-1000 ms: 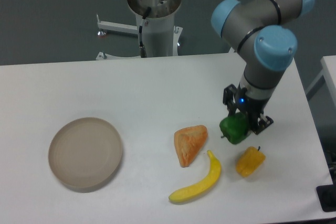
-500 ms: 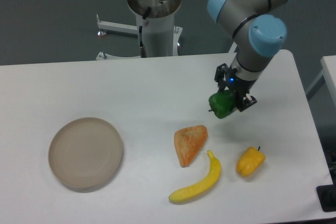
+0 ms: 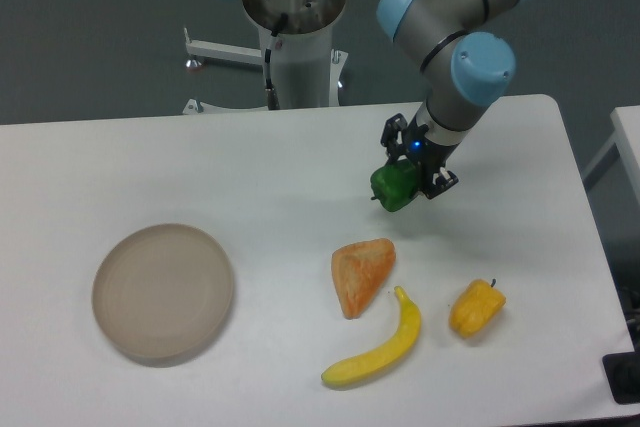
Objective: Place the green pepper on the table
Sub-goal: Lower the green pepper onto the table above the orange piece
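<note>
Robot arm carries a green pepper over the table

Fixed camera: the tool [image 3: 412,171] grips the green pepper [image 3: 394,187] between its fingers, above the table [image 3: 250,167], up and right of the orange wedge [image 3: 360,273] and well apart from the yellow pepper [image 3: 476,308], banana [image 3: 380,347] and plate [image 3: 163,292]. The carry appears under way; next comes lowering onto bare table and releasing. The pepper's stem seems to point left, its long axis roughly level, though it looks nearly round.
</note>
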`<state>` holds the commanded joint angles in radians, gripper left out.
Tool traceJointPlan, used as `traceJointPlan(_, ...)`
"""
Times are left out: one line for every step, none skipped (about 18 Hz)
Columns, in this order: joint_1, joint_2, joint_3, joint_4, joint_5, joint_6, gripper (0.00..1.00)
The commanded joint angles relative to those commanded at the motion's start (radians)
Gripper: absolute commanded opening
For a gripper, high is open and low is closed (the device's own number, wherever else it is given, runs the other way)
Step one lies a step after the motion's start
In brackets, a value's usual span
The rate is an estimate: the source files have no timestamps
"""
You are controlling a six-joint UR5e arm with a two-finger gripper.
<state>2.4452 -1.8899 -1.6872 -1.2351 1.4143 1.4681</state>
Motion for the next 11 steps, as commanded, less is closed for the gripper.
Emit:
traceJointPlan(0.002, 0.0, -0.005, 0.008, 0.0, 0.0, 0.4)
traceJointPlan(0.0, 0.0, -0.006, 0.008, -0.003, 0.0, 0.4)
traceJointPlan(-0.002, 0.0, -0.012, 0.009, -0.003, -0.002, 0.4)
traceJointPlan(-0.003, -0.002, -0.016, 0.009, -0.003, -0.008, 0.4)
traceJointPlan(-0.003, -0.003, -0.016, 0.009, -0.003, -0.015, 0.4)
traceJointPlan(-0.005, -0.003, -0.017, 0.009, -0.006, -0.024, 0.4)
traceJointPlan(-0.005, -0.005, -0.023, 0.011, -0.014, -0.029, 0.4)
traceJointPlan(-0.005, -0.005, -0.031, 0.013, -0.018, -0.029, 0.4)
traceJointPlan(-0.003, -0.005, -0.032, 0.013, -0.023, -0.031, 0.4)
traceJointPlan(-0.005, -0.005, -0.034, 0.013, -0.023, -0.031, 0.4)
traceJointPlan(-0.006, -0.005, -0.035, 0.013, -0.025, -0.038, 0.4)
